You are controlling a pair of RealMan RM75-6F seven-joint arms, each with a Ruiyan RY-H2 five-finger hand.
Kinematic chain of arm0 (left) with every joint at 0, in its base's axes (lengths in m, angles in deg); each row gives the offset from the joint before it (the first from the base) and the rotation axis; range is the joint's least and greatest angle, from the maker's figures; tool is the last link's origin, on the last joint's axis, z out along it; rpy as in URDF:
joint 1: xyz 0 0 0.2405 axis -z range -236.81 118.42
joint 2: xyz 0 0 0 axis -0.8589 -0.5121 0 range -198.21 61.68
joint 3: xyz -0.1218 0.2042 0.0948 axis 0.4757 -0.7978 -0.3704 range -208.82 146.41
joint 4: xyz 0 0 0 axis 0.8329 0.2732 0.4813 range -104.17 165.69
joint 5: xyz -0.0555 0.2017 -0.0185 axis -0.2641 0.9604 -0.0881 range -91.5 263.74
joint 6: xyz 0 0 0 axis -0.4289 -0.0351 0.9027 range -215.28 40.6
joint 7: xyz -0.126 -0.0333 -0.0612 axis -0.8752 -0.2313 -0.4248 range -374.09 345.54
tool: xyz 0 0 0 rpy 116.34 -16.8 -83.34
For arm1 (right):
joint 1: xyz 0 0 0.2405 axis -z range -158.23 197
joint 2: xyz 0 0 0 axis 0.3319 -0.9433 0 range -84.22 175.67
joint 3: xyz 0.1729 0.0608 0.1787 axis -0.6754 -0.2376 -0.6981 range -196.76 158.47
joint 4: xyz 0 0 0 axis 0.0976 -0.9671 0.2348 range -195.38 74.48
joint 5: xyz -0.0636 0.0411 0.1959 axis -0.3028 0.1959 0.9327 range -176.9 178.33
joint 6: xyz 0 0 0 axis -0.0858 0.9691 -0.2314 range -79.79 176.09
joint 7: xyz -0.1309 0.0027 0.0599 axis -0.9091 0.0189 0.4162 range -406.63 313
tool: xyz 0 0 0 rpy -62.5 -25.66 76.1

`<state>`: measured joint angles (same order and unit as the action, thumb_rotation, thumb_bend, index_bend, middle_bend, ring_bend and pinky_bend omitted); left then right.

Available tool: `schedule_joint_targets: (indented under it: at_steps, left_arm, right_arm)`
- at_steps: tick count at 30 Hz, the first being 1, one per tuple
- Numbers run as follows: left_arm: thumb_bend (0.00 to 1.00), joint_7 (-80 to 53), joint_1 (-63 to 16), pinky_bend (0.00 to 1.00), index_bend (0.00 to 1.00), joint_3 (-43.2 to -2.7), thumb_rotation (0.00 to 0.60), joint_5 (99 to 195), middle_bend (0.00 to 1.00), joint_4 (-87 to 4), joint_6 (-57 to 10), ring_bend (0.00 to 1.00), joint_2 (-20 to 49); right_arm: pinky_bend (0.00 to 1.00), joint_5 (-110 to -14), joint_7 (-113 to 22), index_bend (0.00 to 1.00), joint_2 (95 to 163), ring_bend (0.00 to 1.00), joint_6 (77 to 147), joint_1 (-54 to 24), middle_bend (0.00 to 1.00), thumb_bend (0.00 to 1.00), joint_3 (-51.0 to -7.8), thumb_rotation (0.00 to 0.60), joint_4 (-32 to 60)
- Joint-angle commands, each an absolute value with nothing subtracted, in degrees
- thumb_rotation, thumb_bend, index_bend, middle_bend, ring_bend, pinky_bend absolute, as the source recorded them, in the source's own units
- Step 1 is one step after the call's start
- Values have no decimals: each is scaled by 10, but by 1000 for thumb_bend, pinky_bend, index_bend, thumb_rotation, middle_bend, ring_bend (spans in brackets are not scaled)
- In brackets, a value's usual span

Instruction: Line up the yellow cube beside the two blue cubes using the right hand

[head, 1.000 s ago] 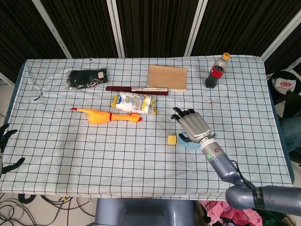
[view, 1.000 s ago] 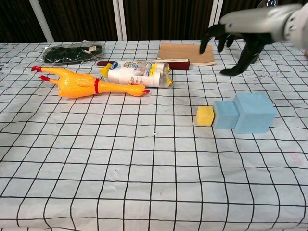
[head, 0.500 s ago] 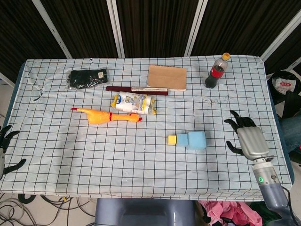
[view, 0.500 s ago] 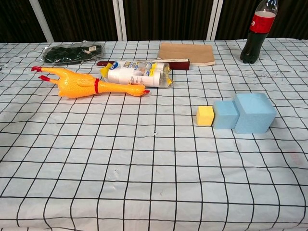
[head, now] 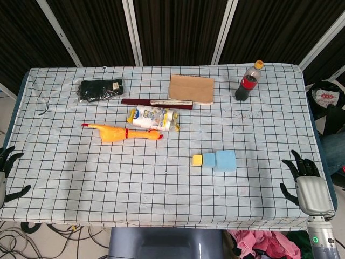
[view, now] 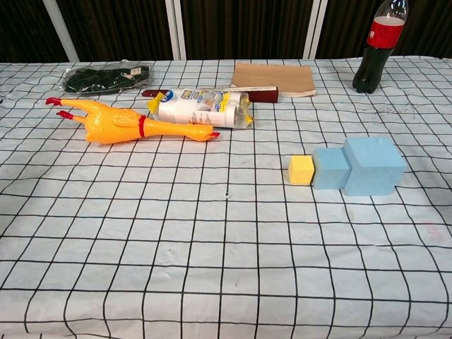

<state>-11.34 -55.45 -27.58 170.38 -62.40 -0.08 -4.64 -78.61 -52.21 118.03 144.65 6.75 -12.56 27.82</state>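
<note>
A small yellow cube (head: 197, 160) (view: 301, 169) stands in a row with a smaller blue cube (head: 208, 160) (view: 331, 168) and a larger blue cube (head: 226, 161) (view: 373, 164), touching the smaller one's left side. My right hand (head: 307, 185) hovers at the table's right front corner, far from the cubes, fingers spread and holding nothing. My left hand (head: 6, 174) shows at the left edge of the head view, off the table, fingers apart and empty. Neither hand appears in the chest view.
A rubber chicken (head: 121, 133), a white snack bag (head: 152, 118), a dark red stick (head: 156, 101), a brown notebook (head: 191, 88), a black bag (head: 99, 89) and a cola bottle (head: 247, 82) lie across the back half of the checked cloth (head: 108, 178).
My right hand has pulled away from the cubes, moving right and toward the front corner of the table. The cubes have stayed in their row.
</note>
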Motion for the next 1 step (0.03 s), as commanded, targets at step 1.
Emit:
schedule_joint_targets:
  at_steps: [1]
  left_arm:
    - [39,-115,-555,0,206,-277,600,1704,87,-624,-1,0,-47]
  right_arm:
    - [129,-792,-523,208,1181,146,1437,73,30,269,-129,600,276]
